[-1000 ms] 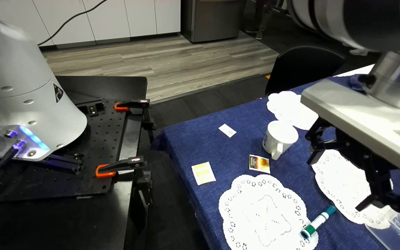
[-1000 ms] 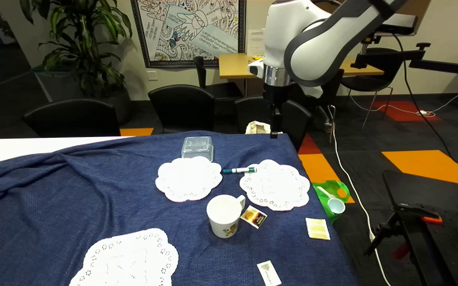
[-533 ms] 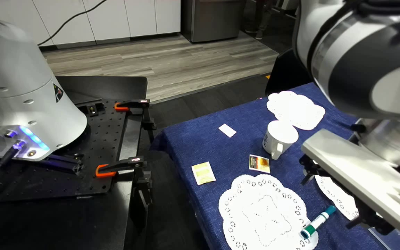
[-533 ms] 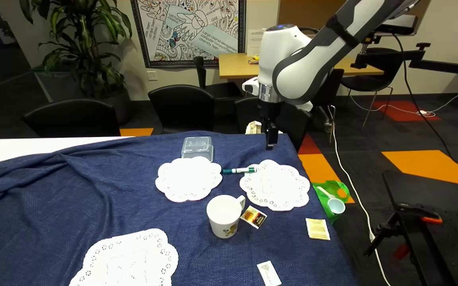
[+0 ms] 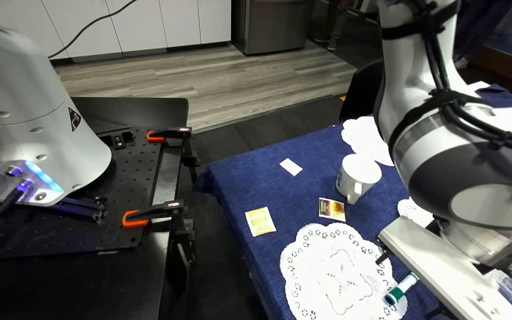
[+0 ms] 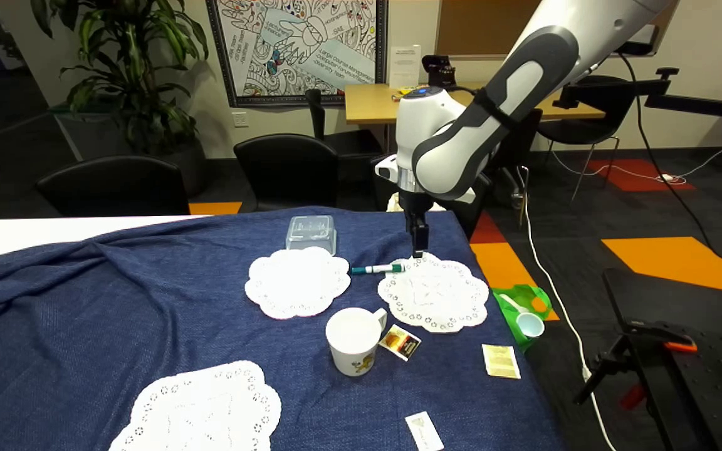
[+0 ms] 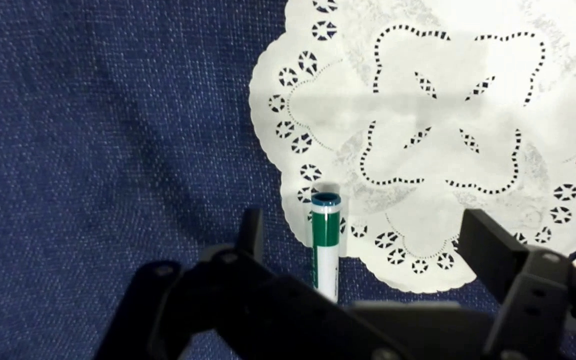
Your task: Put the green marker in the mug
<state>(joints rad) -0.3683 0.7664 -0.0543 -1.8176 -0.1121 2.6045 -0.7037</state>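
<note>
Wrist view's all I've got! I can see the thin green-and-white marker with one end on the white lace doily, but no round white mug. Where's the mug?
Observer: In both exterior views the white cylindrical mug stands upright close to a small flat black-and-yellow packet.

Operator: Cool! But the black two-fingered gripper is hiding part of my marker. What's on the bit I can't see?

Observer: An exterior view shows a dark teal cap on that end.

Operator: And which way is the mug facing?

Observer: Its white handle points toward the white lace doily that your marker's green end lies on.
</note>
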